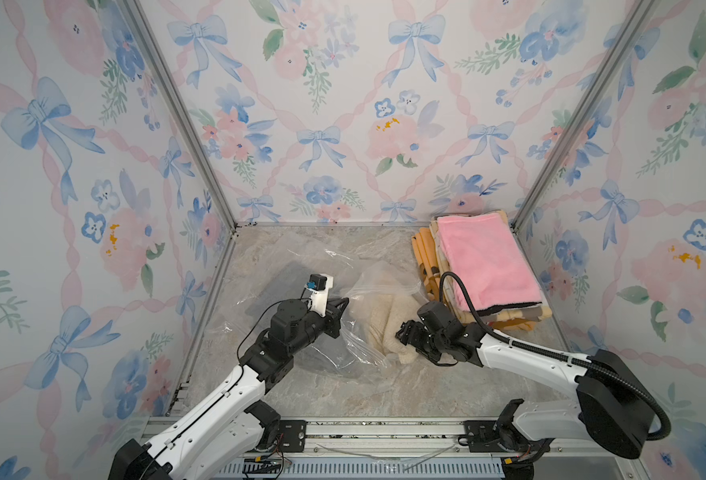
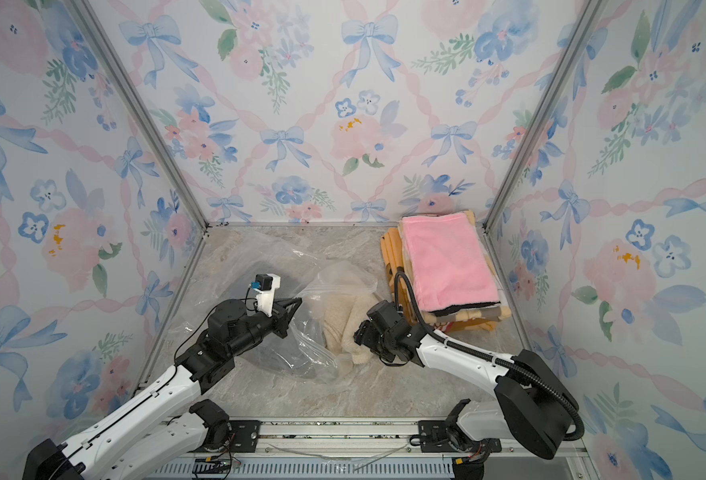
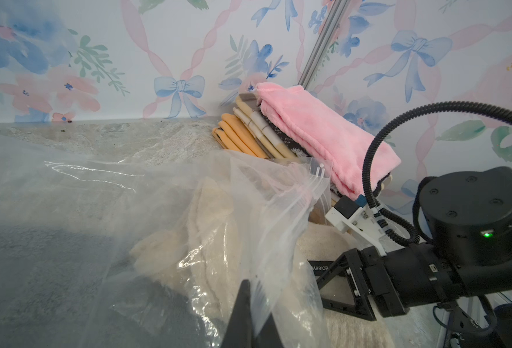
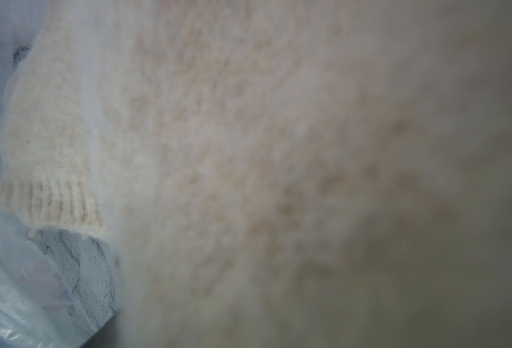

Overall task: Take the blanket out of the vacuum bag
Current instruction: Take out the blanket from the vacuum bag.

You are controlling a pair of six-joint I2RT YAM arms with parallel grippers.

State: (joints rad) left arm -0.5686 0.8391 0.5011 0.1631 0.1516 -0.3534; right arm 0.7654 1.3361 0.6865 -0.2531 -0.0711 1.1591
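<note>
Blanket [image 1: 384, 328] juts past vacuum bag [image 1: 297, 266] edge onto open table [image 1: 384, 390].

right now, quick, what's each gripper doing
left gripper: shut on the vacuum bag.
right gripper: open, jaws spread at the cream blanket.

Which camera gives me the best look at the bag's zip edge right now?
Left wrist view: the zip edge is close, its ridged strips clear. Both top views show only crumpled bag there. Right wrist view is mostly blurred blanket.
</note>
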